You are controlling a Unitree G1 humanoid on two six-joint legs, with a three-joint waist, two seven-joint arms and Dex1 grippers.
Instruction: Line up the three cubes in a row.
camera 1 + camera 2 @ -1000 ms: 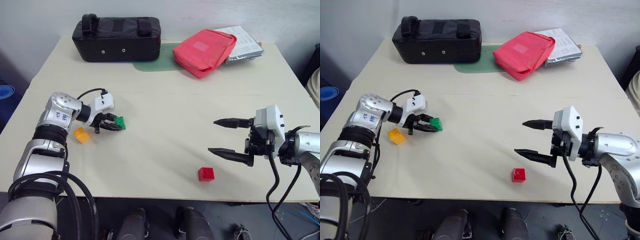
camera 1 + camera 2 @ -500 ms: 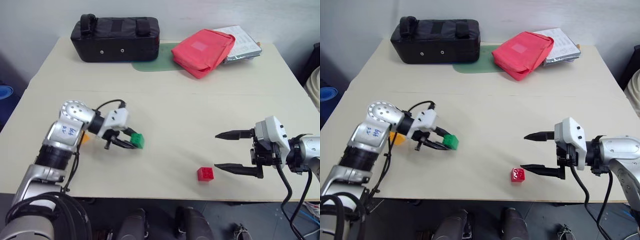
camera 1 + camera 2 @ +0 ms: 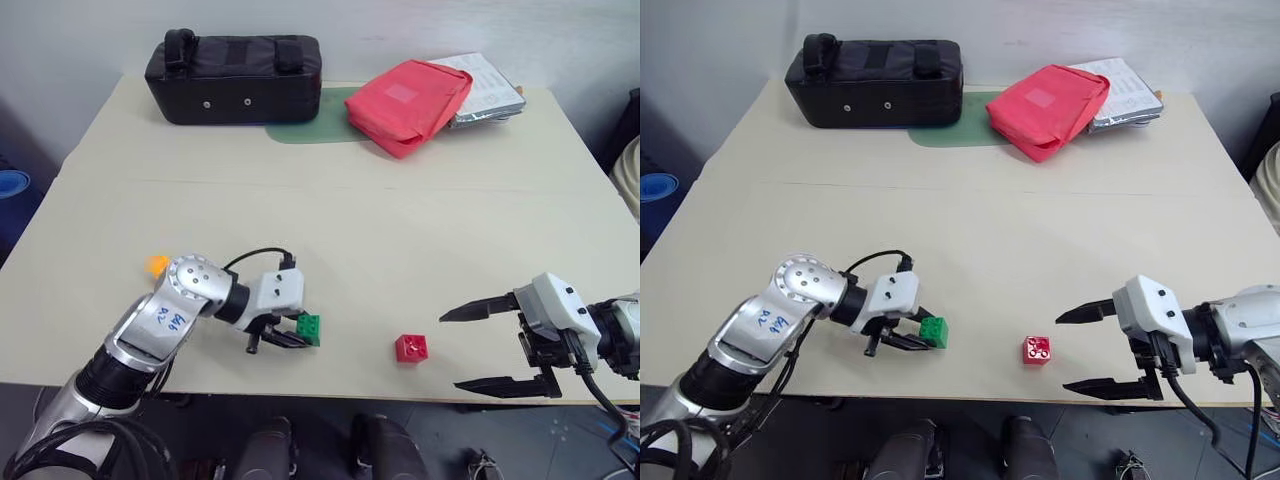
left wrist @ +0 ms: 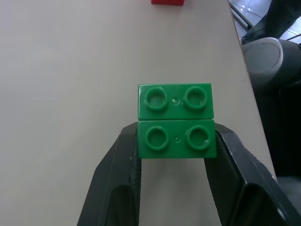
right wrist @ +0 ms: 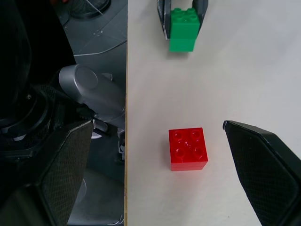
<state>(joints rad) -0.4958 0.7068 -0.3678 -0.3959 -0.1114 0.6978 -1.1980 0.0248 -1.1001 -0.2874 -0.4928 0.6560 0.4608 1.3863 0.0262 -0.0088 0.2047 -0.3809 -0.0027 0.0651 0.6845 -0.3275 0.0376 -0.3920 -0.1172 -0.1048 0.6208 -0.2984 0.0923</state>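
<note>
My left gripper (image 3: 298, 334) is shut on the green cube (image 3: 309, 327), holding it low over the table near the front edge. In the left wrist view the green cube (image 4: 176, 120) sits clamped between the black fingers (image 4: 120, 162). The red cube (image 3: 411, 347) lies on the table a short way to the right of the green one, close to the edge. My right gripper (image 3: 448, 352) hangs open just right of the red cube, at the table's front edge. The red cube (image 5: 188, 148) lies ahead between its spread fingers. The orange-yellow cube (image 3: 157, 264) peeks out behind my left arm.
A black bag (image 3: 235, 75), a green mat (image 3: 305, 128), a red pouch (image 3: 410, 102) and a silver packet (image 3: 488, 88) lie along the table's far side. The table's front edge (image 3: 340, 385) runs just below the cubes.
My left gripper carried the green cube to the right and toward the front edge, away from the orange-yellow cube. My right gripper drew back and sank to the edge, still open.
</note>
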